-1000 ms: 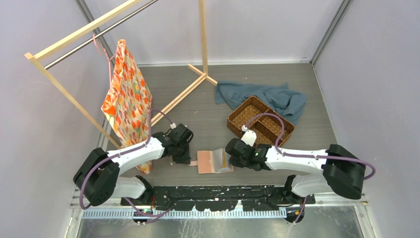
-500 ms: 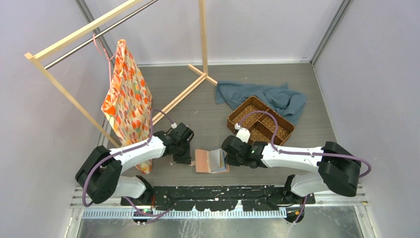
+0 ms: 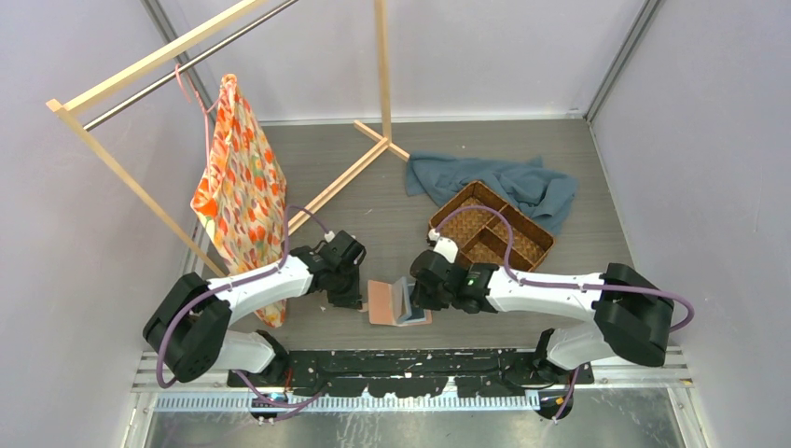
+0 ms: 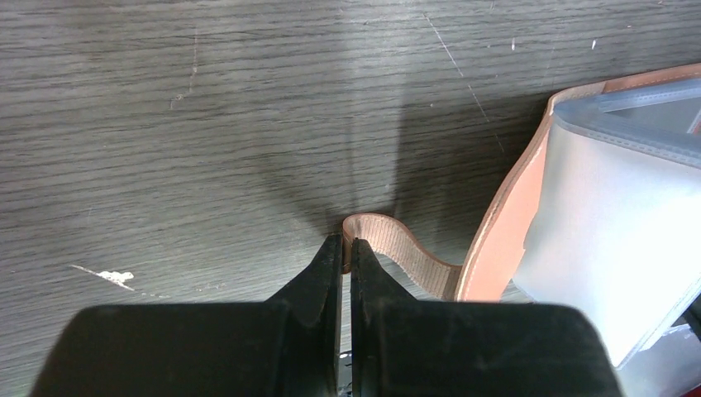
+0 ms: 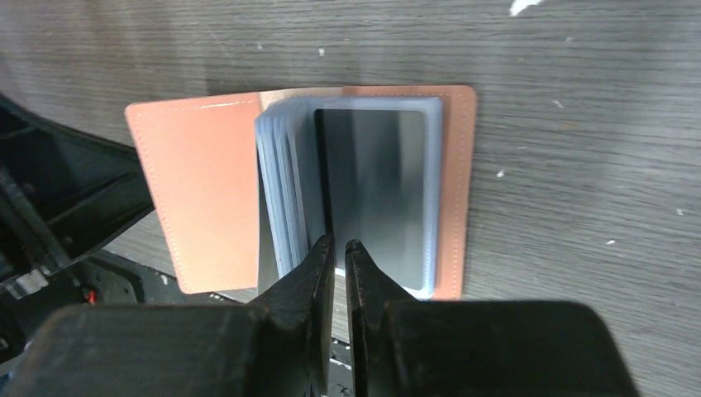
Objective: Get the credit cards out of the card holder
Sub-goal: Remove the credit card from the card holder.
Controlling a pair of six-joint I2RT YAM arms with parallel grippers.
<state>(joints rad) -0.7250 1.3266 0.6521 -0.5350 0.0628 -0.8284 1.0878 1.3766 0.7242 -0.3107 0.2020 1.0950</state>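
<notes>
The salmon card holder (image 3: 381, 301) lies open near the table's front edge, its cover (image 5: 202, 190) spread flat. A stack of clear grey sleeves (image 5: 285, 190) stands up from its spine, and one sleeve (image 5: 380, 190) lies flat on the right half. A thin dark-edged leaf (image 5: 322, 174), sleeve or black card, stands upright. My right gripper's closed fingers push against that leaf's near edge. My left gripper (image 4: 347, 241) (image 3: 351, 301) is shut on the holder's snap tab (image 4: 401, 248), pinning it to the table. No loose credit cards show.
A brown woven basket (image 3: 491, 227) stands behind the right arm, with a blue cloth (image 3: 522, 182) beyond it. A wooden rack (image 3: 382, 65) with a patterned orange cloth (image 3: 241, 177) hanging from it stands at the back left.
My right gripper has moved left and swung the leaf from lying flat on the right to standing upright. The holder has shifted slightly left. The left gripper has stayed on the tab.
</notes>
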